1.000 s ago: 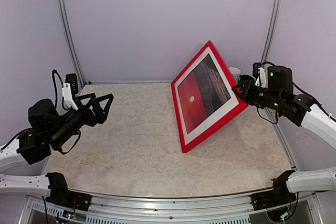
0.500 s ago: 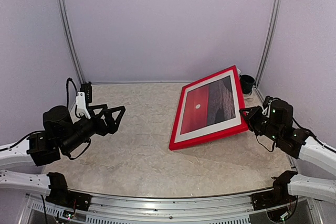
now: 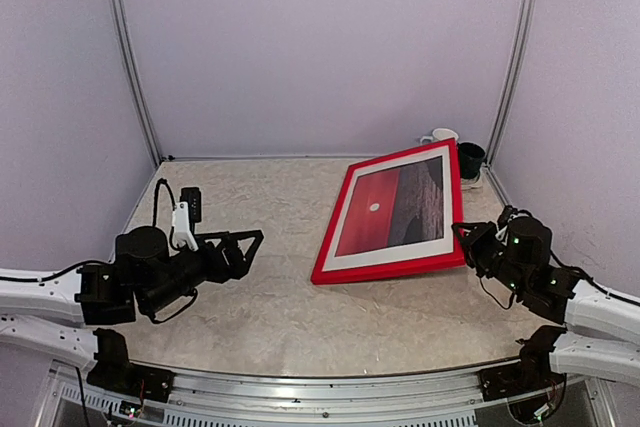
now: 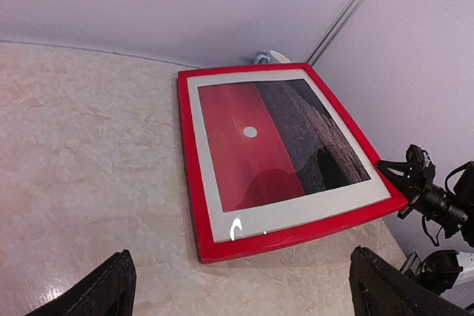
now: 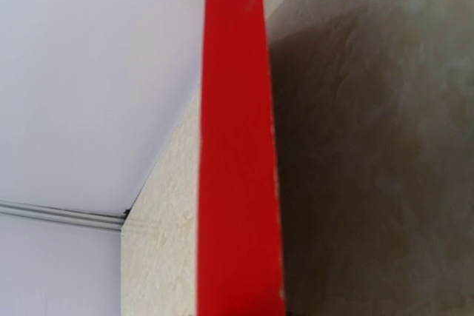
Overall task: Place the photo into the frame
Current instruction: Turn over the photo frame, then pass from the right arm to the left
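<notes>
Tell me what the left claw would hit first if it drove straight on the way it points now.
Probably the large red rectangular frame: the open left claw points across beige marbled tabletop toward its nearest rail. Depth is unclear; if aimed slightly low, it could scrape the tabletop first.

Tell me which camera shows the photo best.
The left wrist view: the photo sits large and central, its white sun, red sky and white border clear inside the frame. The top view shows it whole but smaller and at a slant. The right wrist view shows only the frame's red edge.
</notes>
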Tool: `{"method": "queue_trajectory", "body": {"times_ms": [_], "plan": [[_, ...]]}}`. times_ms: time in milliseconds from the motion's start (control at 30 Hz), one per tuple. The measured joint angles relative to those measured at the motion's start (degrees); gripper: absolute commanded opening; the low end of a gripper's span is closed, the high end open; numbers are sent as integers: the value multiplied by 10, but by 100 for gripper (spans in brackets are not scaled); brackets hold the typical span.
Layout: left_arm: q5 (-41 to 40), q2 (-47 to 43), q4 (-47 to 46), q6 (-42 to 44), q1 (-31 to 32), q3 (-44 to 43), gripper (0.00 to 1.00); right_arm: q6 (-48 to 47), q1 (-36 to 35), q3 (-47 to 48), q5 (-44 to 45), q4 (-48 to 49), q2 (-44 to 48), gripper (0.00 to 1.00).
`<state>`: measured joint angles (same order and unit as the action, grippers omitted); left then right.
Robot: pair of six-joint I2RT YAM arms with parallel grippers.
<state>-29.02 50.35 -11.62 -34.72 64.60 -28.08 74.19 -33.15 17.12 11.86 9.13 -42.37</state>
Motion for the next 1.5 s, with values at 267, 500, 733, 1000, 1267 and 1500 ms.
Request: {"method": "queue_trajectory", "body": {"times_ms": [267,500,733,1000,1267,1500], "plan": [[-54,59,19,-238,73,25,99,59,-81,-25,77,83,-58,0],[-55,70,-11,-441,86,79,99,100,-130,-25,123,175,-150,0],[-43,111,-83,-556,86,122,99,125,-155,-16,137,256,-237,1],[-6,240,-246,-576,47,124,99,146,-184,5,101,300,-305,2],[97,421,-458,-573,-23,129,87,158,-202,14,66,303,-320,3],[167,595,-682,-594,-45,127,79,168,-226,29,50,313,-347,3]]}}
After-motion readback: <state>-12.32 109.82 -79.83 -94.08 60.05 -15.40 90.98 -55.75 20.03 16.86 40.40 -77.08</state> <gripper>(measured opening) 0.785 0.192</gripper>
